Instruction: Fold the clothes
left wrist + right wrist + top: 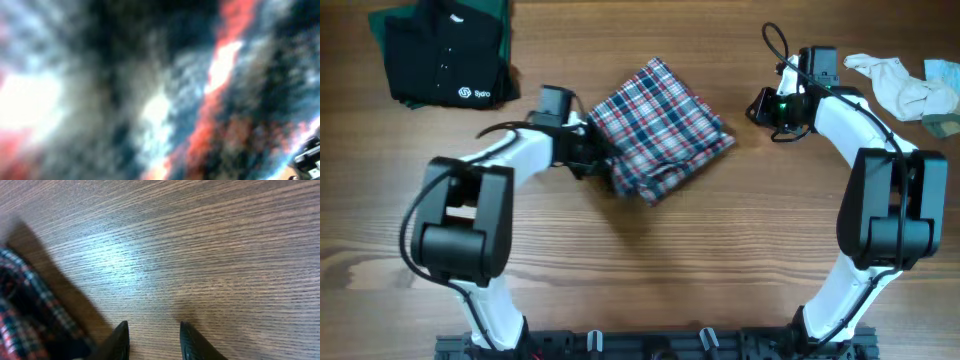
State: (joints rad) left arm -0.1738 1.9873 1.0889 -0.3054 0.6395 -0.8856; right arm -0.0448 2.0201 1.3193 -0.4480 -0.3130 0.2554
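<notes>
Looking nearly folded, the plaid shirt [660, 130] lies bundled on the tabletop [650, 285], left claw [588, 155] at its edge, grip unclear, right claw [152, 326] parted, empty.

The left wrist view is all blur: the plaid shirt [150, 100] fills it as coloured smears, no fingers discernible. Overhead, the left gripper [588, 152] has its fingertips hidden at the shirt's left edge, so a grip cannot be told. The black garment [445, 60] is cut by the top edge at upper left, its white logo visible; the pale cloth [905, 85] runs off the right edge. The right gripper [152, 337] shows only its tips at the right wrist view's bottom edge
</notes>
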